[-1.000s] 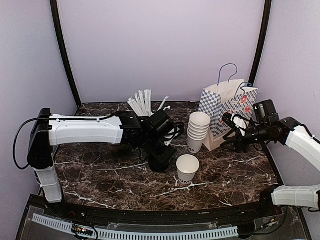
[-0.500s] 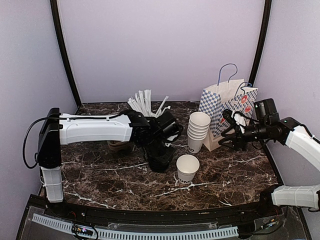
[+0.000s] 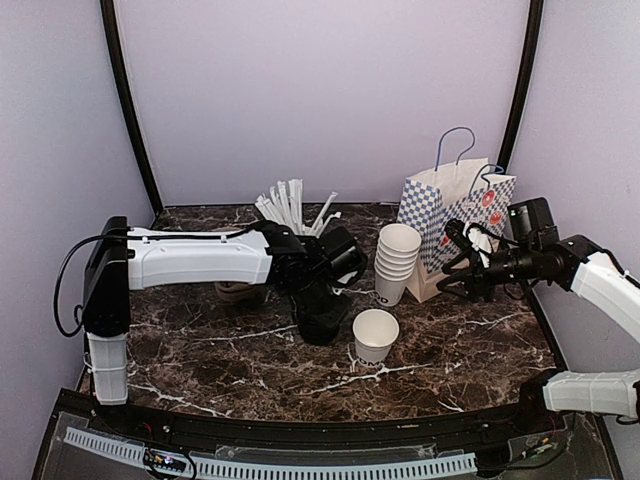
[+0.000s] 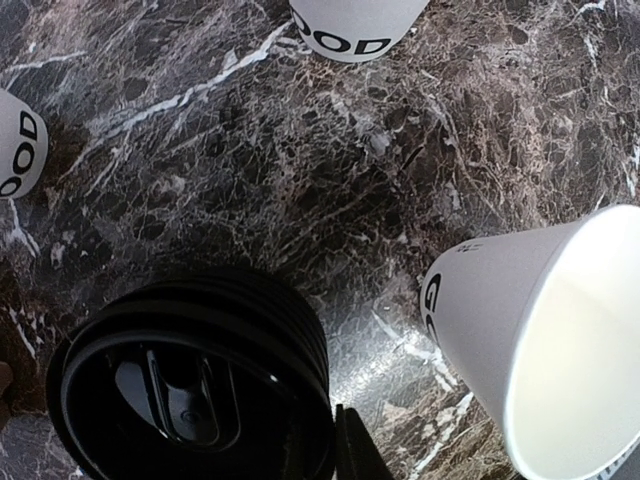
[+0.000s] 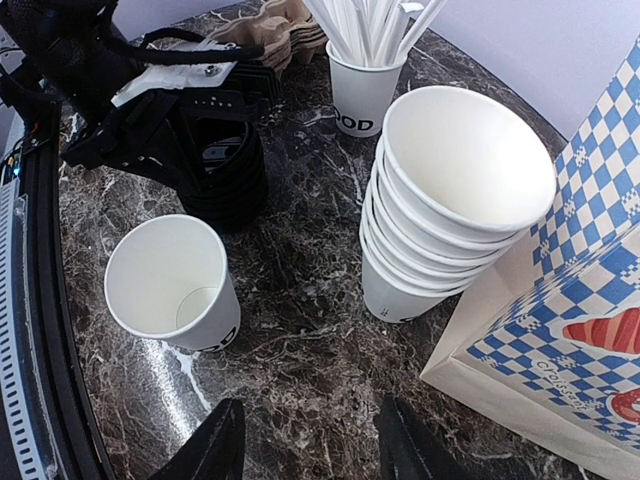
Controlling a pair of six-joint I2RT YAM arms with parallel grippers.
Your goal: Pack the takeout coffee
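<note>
Standing upright, the small white paper cup (image 3: 375, 335) has a stack of round black plastic lids (image 4: 190, 390) just to its left. The left gripper (image 3: 316, 300) hangs over that stack, one fingertip (image 4: 350, 455) perhaps touching the rim; whether it pinches, I cannot tell. Well right of the cup, the right gripper (image 5: 312, 450) hovers, fingers spread.

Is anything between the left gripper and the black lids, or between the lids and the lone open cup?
Nothing visible. The left gripper is right at the black lids. Only bare marble lies between them and the open cup; the cup stack stands farther back, off that line.
</note>
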